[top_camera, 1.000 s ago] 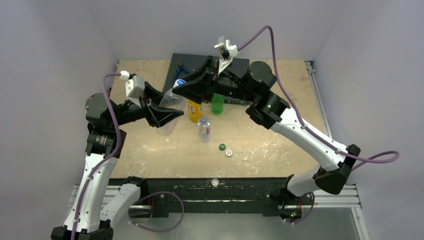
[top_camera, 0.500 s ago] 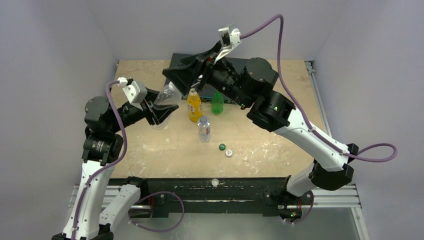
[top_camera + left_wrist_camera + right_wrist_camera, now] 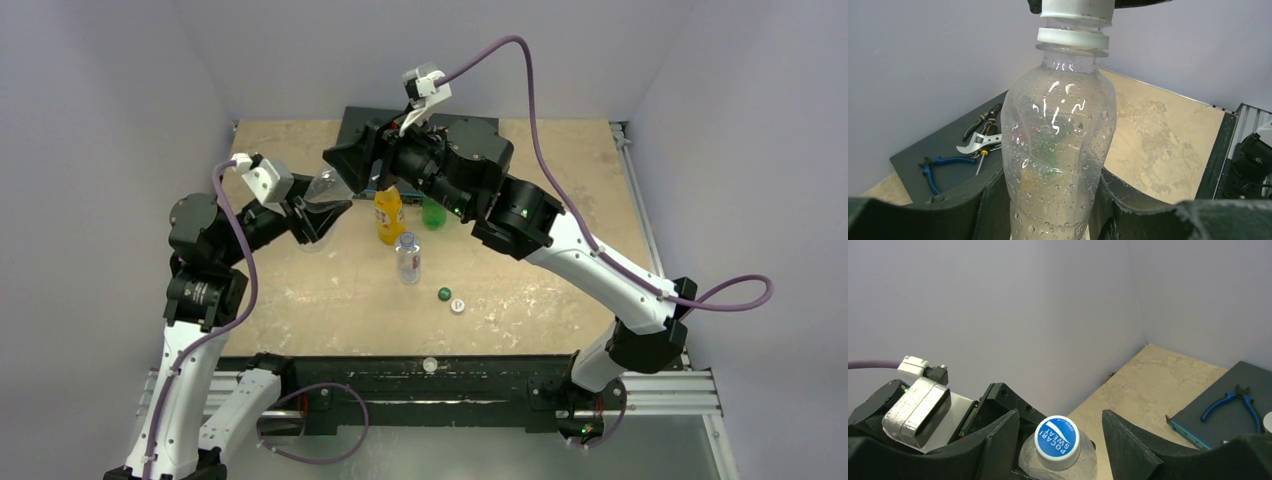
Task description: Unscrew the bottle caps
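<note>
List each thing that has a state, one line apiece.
Left pincer, shut on large clear bottle.
Right pincer, open around blue-topped cap.
Blue-topped cap, on the bottle's neck.
Orange-yellow bottle, upright.
Green cap, loose on table.

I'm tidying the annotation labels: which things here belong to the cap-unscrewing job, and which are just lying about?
Job: large clear bottle, its blue-topped cap, orange-yellow bottle, green bottle, small clear bottle, loose dark green cap, loose white cap.
Lying about: blue-handled pliers, cutters, dark mat under them.
</note>
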Controlling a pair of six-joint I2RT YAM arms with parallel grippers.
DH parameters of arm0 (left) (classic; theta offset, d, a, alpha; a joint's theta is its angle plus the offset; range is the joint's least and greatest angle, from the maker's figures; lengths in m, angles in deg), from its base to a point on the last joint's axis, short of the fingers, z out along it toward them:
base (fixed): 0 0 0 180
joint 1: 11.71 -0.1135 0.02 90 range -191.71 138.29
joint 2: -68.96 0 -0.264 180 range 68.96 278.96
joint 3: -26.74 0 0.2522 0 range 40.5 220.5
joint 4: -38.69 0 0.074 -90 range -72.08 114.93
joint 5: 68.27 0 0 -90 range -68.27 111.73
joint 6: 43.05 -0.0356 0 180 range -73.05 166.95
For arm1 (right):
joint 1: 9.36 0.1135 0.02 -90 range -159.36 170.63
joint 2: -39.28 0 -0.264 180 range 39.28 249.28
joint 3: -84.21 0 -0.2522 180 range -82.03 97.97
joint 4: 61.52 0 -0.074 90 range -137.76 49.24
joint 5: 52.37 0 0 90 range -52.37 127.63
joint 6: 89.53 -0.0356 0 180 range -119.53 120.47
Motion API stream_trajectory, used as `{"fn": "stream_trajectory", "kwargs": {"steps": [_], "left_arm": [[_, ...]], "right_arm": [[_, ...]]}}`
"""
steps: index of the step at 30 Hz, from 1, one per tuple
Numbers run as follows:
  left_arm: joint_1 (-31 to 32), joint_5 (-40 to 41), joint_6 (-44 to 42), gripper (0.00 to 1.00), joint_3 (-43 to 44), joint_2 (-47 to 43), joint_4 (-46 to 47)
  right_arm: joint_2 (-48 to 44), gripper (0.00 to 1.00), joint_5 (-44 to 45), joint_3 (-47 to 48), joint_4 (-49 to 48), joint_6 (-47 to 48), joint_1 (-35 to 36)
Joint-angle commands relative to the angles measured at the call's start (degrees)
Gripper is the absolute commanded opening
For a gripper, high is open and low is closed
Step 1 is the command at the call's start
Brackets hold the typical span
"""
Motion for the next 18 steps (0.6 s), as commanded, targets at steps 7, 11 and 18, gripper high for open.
{"fn": "stream_trajectory", "kwargs": {"steps": [7, 11, 18], "left_arm": [[-0.07, 2.47, 1.14, 0.0, -0.05, 0.3, 3.24], [-0.07, 2.8, 1.1, 0.0, -0.24, -0.09, 3.47], [-0.07, 1.81, 2.41, 0.0, -0.26, -0.16, 4.15]], "right_arm": [[0.18, 0.6, -2.51, 1.32, -0.44, -0.23, 0.25], [0.41, 0.52, -2.57, 1.76, -0.04, -0.31, 0.21], [1.1, 0.33, -6.04, 3.35, 0.47, -0.14, 0.14]]}}
